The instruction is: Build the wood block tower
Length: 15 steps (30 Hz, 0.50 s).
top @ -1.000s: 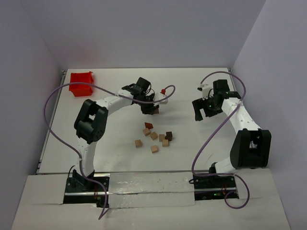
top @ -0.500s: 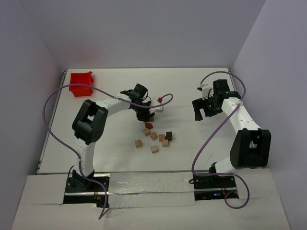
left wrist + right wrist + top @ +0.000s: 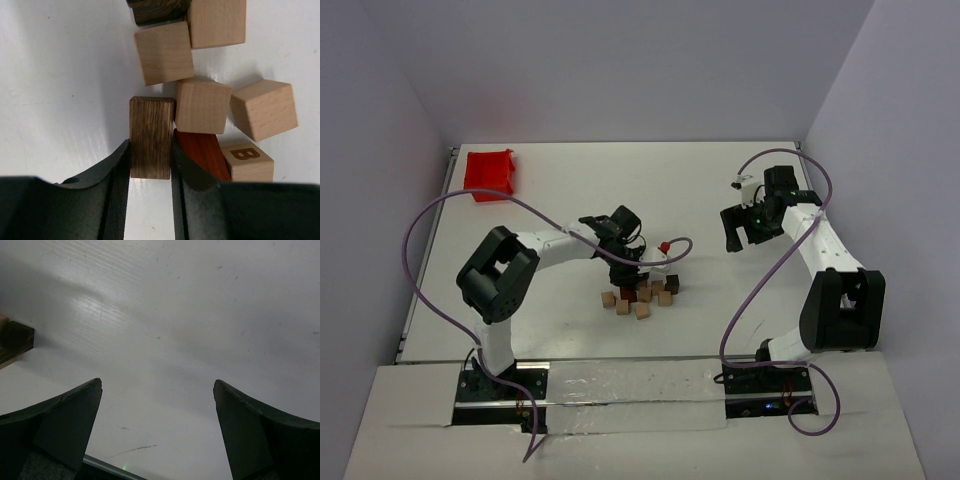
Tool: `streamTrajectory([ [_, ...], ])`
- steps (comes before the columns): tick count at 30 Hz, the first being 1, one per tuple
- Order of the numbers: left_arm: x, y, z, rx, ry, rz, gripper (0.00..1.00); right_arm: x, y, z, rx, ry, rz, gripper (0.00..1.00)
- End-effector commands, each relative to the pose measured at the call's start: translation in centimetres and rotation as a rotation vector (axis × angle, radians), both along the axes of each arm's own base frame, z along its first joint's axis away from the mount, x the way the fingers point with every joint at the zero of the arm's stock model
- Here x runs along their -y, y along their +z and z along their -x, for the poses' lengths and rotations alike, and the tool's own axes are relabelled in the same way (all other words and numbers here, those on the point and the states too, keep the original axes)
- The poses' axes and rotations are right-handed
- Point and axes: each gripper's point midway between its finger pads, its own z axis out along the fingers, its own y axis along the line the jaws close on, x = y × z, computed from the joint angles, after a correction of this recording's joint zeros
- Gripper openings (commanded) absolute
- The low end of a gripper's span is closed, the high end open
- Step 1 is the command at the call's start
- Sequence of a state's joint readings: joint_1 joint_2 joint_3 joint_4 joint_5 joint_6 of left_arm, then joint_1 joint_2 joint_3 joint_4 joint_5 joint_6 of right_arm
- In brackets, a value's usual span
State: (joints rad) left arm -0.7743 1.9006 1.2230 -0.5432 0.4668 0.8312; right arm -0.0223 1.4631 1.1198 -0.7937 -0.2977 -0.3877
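- The left gripper (image 3: pixel 151 151) is closed onto a brown block (image 3: pixel 151 135), which is pinched by its long sides between the two fingers (image 3: pixel 116 180).
- The block is held low, with the white table (image 3: pixel 560 180) directly beneath it.
- Just ahead and to the right of the held block, a light cube (image 3: pixel 202 106) is found close against its corner.
- A reddish piece (image 3: pixel 200 151) is seen against the outer side of the right-hand finger, and a lettered cube (image 3: pixel 247 159) lies just beside that piece.
- Farther ahead of the fingertips, two more light cubes (image 3: pixel 164 52) and a dark block (image 3: pixel 157 10) are packed together.
- In the overhead view, the blocks for the tower are spread flat in a loose group (image 3: pixel 642 295) under and just near-side of the left gripper.
- The right gripper (image 3: pixel 738 232) is spread wide and held well apart to the right of the group.
- Between its fingers, only bare table is visible.
- A red bin (image 3: pixel 488 172) is placed well away, far to the left of both grippers.
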Motion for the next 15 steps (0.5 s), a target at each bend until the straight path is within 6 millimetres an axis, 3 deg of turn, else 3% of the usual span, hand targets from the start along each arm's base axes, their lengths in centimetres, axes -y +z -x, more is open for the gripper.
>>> streamTrajectory([
  [1, 1.0, 2.2, 0.1, -0.017, 0.029, 0.064, 0.00, -0.1, 0.6, -0.2, 0.030, 0.009, -0.007, 0.99],
  [9, 2.2, 5.0, -3.3, 0.007, 0.181, 0.127, 0.00, -0.1, 0.6, -0.5, 0.032, -0.001, -0.014, 0.99],
  [12, 2.2, 5.9, -3.7, 0.055, 0.140, 0.150, 0.00, -0.2, 0.5, -0.7, 0.030, 0.000, -0.018, 0.99],
  [15, 1.7, 5.5, -4.4, 0.082, 0.096, 0.116, 0.00, -0.3, 0.5, -0.9, 0.029, -0.001, -0.026, 0.99],
])
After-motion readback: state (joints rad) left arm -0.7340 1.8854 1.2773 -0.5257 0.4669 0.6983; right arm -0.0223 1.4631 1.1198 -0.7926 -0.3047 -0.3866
